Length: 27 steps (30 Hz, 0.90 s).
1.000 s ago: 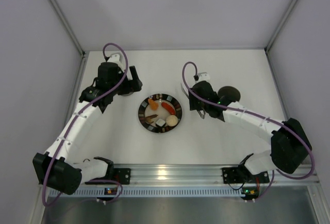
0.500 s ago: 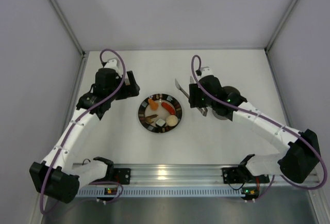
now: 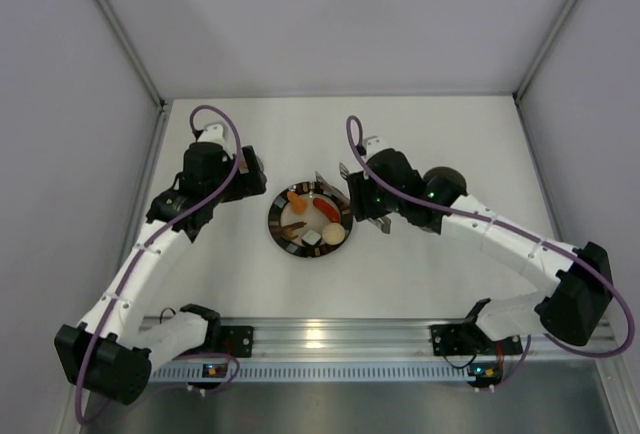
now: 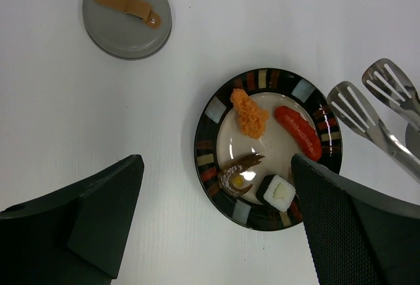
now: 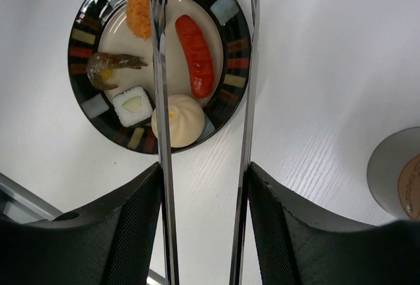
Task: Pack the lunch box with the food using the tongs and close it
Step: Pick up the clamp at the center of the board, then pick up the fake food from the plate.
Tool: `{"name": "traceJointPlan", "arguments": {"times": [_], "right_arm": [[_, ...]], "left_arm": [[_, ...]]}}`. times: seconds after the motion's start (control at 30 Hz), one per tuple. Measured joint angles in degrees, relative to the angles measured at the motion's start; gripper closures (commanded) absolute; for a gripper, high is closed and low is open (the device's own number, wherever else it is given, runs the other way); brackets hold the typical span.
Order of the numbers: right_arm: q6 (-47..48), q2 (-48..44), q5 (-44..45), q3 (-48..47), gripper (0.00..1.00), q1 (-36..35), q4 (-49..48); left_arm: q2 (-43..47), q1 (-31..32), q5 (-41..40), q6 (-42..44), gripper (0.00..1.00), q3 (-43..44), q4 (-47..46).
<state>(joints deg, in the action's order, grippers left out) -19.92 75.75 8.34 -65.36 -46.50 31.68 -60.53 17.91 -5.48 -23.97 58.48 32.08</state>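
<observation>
The food lies on a striped dark-rimmed plate [image 3: 276, 216] [image 5: 231, 9] [image 4: 209, 160]: an orange fried piece [image 5: 138, 6], a red sausage [image 5: 195, 55], a brown shrimp [image 5: 108, 68], a white-and-black roll [image 5: 133, 106] and a cream bun [image 5: 178, 121]. My right gripper [image 5: 203, 173] [image 3: 365, 199] is shut on the tongs [image 5: 161, 101] [image 4: 357, 111]. Their two arms stand apart, with the tips over the plate's far side. The grey lunch box [image 3: 443, 182] [image 5: 394, 173] stands right of that gripper. Its lid [image 4: 126, 14] lies left of the plate. My left gripper [image 4: 215, 167] [image 3: 250, 169] hangs open by the plate's left rim.
White walls close in the table at the back and on both sides. The aluminium rail [image 3: 330, 339] with both arm bases runs along the near edge.
My right gripper has carried the tongs left, from beside the lunch box to over the plate, and squeezed them a little. The left gripper has shifted slightly and stays open.
</observation>
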Motion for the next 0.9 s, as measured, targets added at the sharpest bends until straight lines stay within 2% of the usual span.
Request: {"name": "traceJointPlan", "arguments": {"times": [0.43, 0.9], "right_arm": [[0.39, 5.22, -0.90, 0.00, 0.53, -5.60, 2.49], [0.37, 8.87, 1.70, 0.00, 0.55, -7.96, 3.45]], "left_arm": [[0.42, 0.00, 0.02, -0.11, 0.01, -0.98, -0.04], [0.42, 0.00, 0.07, -0.11, 0.01, -1.29, -0.07]]}}
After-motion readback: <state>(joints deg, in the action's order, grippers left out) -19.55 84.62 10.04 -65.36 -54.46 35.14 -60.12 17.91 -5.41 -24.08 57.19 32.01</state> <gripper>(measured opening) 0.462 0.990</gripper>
